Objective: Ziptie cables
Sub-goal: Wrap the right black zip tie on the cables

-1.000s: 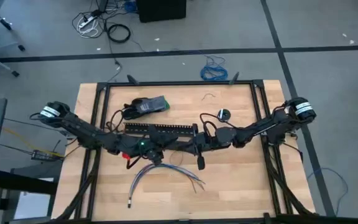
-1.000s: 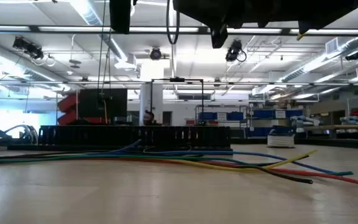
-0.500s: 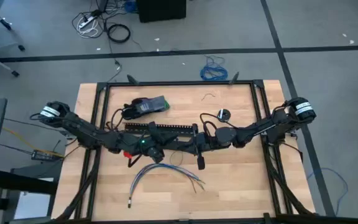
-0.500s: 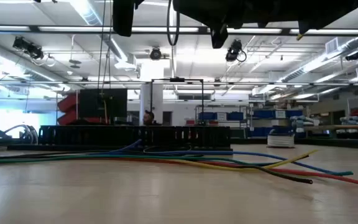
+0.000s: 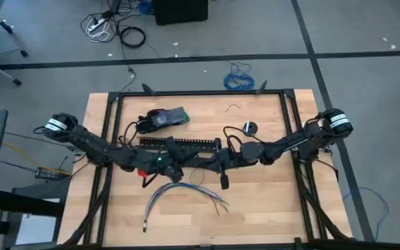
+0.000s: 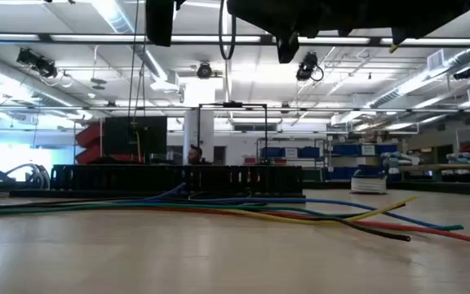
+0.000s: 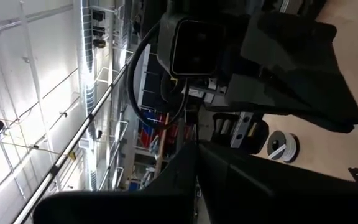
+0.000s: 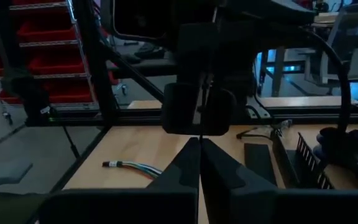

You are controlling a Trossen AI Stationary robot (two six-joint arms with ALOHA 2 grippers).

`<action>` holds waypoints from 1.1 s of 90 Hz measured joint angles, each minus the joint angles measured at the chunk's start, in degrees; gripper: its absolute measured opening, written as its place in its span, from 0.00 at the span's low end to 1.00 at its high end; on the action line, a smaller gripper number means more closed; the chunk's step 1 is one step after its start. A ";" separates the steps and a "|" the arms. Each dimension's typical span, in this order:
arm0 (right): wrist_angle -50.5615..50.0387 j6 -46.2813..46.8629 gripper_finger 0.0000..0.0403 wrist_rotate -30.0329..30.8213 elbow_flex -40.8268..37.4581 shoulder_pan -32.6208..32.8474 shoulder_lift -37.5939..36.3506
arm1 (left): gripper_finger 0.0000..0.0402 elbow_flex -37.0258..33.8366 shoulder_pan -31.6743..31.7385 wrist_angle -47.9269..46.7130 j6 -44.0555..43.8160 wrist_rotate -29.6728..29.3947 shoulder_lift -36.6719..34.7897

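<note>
The cables (image 5: pixel 186 194) lie loose on the wooden table near its front edge, with their ends splayed toward the right (image 6: pixel 243 211). They also show in the right wrist view (image 8: pixel 132 167). Both grippers hang in the air above them at mid-table, facing each other. My left gripper (image 5: pixel 186 165) is shut (image 7: pixel 197 149). My right gripper (image 5: pixel 210 163) is shut (image 8: pixel 201 146) on a thin dark strip, a ziptie (image 8: pixel 201 112). The strip stands up in front of the left arm's wrist. My left gripper has its fingers together; whether it touches the ziptie I cannot tell. My right gripper pinches the ziptie's lower end (image 8: pixel 201 135) between its two fingertips, coming level from the table's right. The strip rises upright from the fingers, clear of the table.
The long black slotted channel (image 5: pixel 179 144) lies across the table just beyond the grippers. A dark device (image 5: pixel 162 118) sits at the far left, a small round spool (image 5: pixel 249 128) at the far right and a curled wire scrap (image 5: pixel 235 107) near the far edge.
</note>
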 joint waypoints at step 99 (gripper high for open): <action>-0.13 0.64 0.00 0.02 0.00 -0.05 0.00 | 0.00 0.00 -1.03 0.14 1.66 -0.27 0.00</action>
